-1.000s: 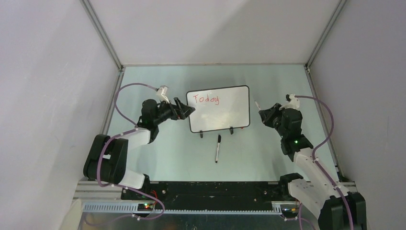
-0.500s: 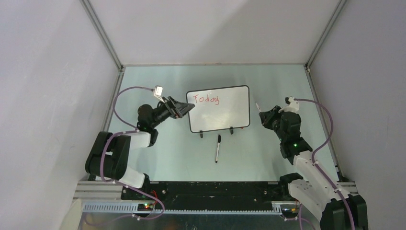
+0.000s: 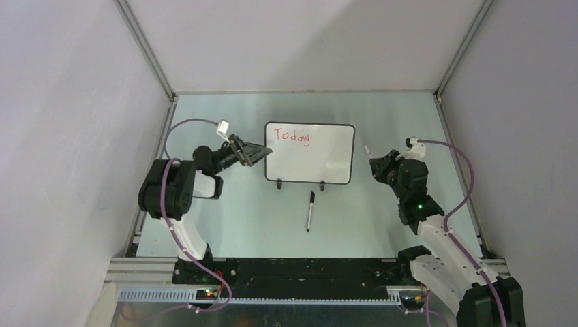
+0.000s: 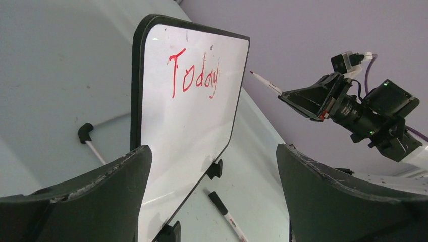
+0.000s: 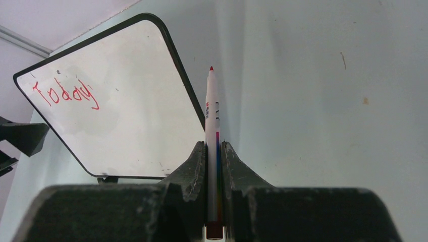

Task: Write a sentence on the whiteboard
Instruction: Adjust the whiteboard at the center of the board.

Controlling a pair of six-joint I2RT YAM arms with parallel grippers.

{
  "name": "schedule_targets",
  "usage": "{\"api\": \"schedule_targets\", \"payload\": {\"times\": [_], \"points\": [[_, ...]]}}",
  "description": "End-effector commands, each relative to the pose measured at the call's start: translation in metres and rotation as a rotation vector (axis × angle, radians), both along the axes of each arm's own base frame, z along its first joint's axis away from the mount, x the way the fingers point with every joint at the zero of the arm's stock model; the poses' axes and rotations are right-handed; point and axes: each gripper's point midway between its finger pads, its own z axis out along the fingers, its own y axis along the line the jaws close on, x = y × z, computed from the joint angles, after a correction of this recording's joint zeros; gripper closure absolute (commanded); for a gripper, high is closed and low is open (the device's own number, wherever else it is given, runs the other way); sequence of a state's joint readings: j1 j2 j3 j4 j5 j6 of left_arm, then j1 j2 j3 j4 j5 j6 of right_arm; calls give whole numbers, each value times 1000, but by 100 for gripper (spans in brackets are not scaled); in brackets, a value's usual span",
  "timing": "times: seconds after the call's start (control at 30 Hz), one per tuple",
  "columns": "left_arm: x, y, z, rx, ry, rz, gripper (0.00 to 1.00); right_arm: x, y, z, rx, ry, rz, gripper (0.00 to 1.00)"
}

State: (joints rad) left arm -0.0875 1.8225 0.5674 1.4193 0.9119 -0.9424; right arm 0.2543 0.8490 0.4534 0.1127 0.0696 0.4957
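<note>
Overhead: whiteboard (image 3: 320, 163) stands upright mid worktop (image 3: 238, 225), sentence (image 3: 292, 137) reading only "Today" at its 11 o'clock.
Left wrist: left claw (image 4: 209, 151) spread at the board's 9 o'clock edge.
Right wrist: right claw (image 5: 214, 151) pinches red marker (image 5: 211, 111), tip off-board. Steady the board first, then write beneath.

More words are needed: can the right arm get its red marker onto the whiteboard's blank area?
Likely yes. The right gripper is shut on the red marker, tip beside the whiteboard, nothing between; the left gripper sits at its opposite edge.
</note>
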Motion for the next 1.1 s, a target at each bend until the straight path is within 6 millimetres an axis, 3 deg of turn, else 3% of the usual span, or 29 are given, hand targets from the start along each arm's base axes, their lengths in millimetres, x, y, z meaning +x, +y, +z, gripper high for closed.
{"api": "schedule_targets", "payload": {"times": [0.0,0.23,0.4,0.57,0.7,1.07], "points": [[-21,11,34,19,-187,-25,1,5,-3,18,-14,-72,-18,100],[-30,18,37,40,-220,-22,1,7,0,14,-26,-68,-8,100],[-13,51,32,45,-199,93,0,7,-1,14,-38,-70,-12,100],[13,61,14,10,-98,99,1,8,0,15,-42,-75,-13,100],[29,57,5,-25,-33,67,1,7,-1,17,-43,-81,-15,100],[35,13,0,-30,-37,-59,2,6,0,19,-43,-87,-13,100]]}}
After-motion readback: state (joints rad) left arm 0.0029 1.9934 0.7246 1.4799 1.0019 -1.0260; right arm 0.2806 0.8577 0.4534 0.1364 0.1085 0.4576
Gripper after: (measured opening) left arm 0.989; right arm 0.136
